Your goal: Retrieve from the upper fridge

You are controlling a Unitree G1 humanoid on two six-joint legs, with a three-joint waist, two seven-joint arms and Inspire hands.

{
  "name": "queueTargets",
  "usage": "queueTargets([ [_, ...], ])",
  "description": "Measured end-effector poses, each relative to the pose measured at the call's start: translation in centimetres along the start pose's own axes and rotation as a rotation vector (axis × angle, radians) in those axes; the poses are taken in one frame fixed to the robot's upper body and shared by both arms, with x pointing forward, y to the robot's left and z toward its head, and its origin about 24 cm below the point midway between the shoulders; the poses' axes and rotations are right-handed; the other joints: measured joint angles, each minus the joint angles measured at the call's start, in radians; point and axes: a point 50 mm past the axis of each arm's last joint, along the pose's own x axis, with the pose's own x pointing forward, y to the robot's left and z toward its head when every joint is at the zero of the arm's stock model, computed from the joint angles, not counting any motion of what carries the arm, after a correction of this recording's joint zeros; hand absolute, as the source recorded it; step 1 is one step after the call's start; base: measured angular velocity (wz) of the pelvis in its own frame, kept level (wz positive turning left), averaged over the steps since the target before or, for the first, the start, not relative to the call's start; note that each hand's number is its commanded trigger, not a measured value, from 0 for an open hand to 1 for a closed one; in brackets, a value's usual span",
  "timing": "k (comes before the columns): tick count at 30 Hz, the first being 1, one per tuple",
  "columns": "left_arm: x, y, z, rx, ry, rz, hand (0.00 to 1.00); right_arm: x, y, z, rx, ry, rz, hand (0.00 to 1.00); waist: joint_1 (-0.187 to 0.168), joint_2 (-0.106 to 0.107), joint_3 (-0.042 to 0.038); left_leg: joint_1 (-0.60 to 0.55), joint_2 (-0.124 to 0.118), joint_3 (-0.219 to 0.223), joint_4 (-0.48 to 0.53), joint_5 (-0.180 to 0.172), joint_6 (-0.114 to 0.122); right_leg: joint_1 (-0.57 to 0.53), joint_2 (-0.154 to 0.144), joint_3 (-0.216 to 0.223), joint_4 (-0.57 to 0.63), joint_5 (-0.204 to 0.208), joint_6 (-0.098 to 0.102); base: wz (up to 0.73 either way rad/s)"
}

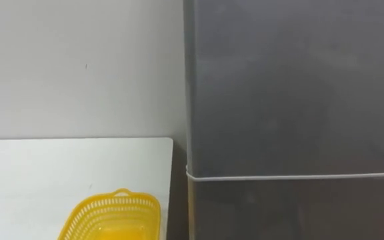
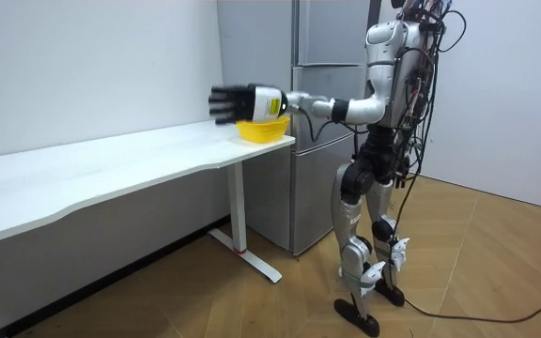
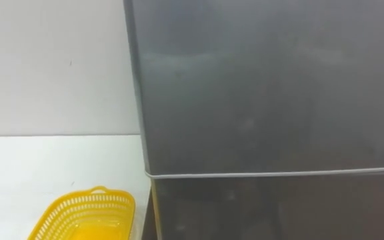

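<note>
My left hand (image 2: 238,101) is out at the end of a nearly level arm, reaching toward the room view's left. Its fingers are spread apart and straight, with nothing in them. From that camera it lines up with the yellow basket (image 1: 89,215), but I cannot tell whether it hangs over the basket or nearer than it. The basket sits at the end of the white table (image 1: 39,173), close to the left edge of the fridge (image 2: 319,178), and what I see of its inside looks bare.

I stand facing the fridge, with the table on my left. As I judge it, the step in hand is getting the upper door (image 1: 292,87) open — and the hand is well apart from it, off to the side. To do it well I would bring the hand across to the door's free edge. I would hook the fingers behind that edge rather than press on the flat face, then pull along the door's arc with my body clear of its swing. I cannot tell which edge is free, as no handle shows on the part I see. The table and basket could crowd an elbow on that side.

The upper door is a smooth dark grey sheet with a dull sheen. It is shut, parted from the lower door (image 1: 299,213) by a thin pale seam (image 1: 292,177). Whatever I am to fetch is presumably behind it — hidden.
</note>
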Motion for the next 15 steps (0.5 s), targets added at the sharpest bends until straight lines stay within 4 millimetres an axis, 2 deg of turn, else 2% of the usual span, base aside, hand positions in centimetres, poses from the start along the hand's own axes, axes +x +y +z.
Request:
queueTargets([
  [1,0.1,-0.2,1.5,-0.054,-0.054,-0.005,0.0,0.0,0.0,-0.4,0.012,0.01,0.001,0.0,0.002,0.002,-0.0002,-0.001,0.0,-0.003,-0.001,0.0,0.0,0.001,0.0,0.0,0.0,0.0,0.0,0.0],
  [4,0.2,-0.3,4.5,-0.158,-0.169,-0.021,0.0,-0.1,0.2,-1.0,0.012,0.03,0.013,0.0,-0.005,0.015,0.0009,0.001,0.0,-0.003,-0.001,0.0,0.0,0.001,0.001,0.0,-0.001,0.0,0.0,-0.02],
  [7,0.1,-0.6,6.2,-0.222,-0.229,-0.057,0.0,-0.1,0.5,-1.4,0.012,0.048,0.051,0.0,-0.005,0.029,0.0026,0.002,0.001,-0.003,-0.005,0.0,0.0,0.001,0.001,-0.003,0.001,0.0,0.0,0.0],
  [10,-0.1,-1.2,7.1,-0.261,-0.26,-0.131,0.0,-0.1,0.7,-1.5,0.007,0.055,0.081,0.0,-0.01,0.036,0.0058,-0.008,-0.001,-0.011,-0.003,0.0,0.0,0.001,0.001,-0.004,0.002,0.0,0.0,0.03],
  [11,-0.3,-1.4,7.3,-0.272,-0.26,-0.156,0.0,-0.1,0.7,-1.6,0.006,0.056,0.086,0.0,-0.01,0.032,0.0084,-0.009,-0.001,-0.014,-0.002,0.0,0.0,0.001,0.001,-0.005,0.001,0.0,0.0,0.06],
  [14,-1.4,-2.3,8.2,-0.354,-0.242,-0.3,0.0,-0.1,0.7,-1.5,0.003,0.061,0.116,0.0,-0.017,0.028,0.0089,-0.017,-0.001,-0.019,0.001,0.0,0.0,-0.003,0.001,-0.014,0.001,0.0,0.0,0.07],
  [15,-1.8,-2.8,8.4,-0.37,-0.239,-0.361,0.0,-0.1,0.7,-1.5,0.002,0.061,0.124,0.0,-0.029,0.028,0.0072,-0.024,-0.002,-0.024,0.01,0.001,0.0,-0.002,0.0,-0.028,0.001,0.0,0.0,0.19],
])
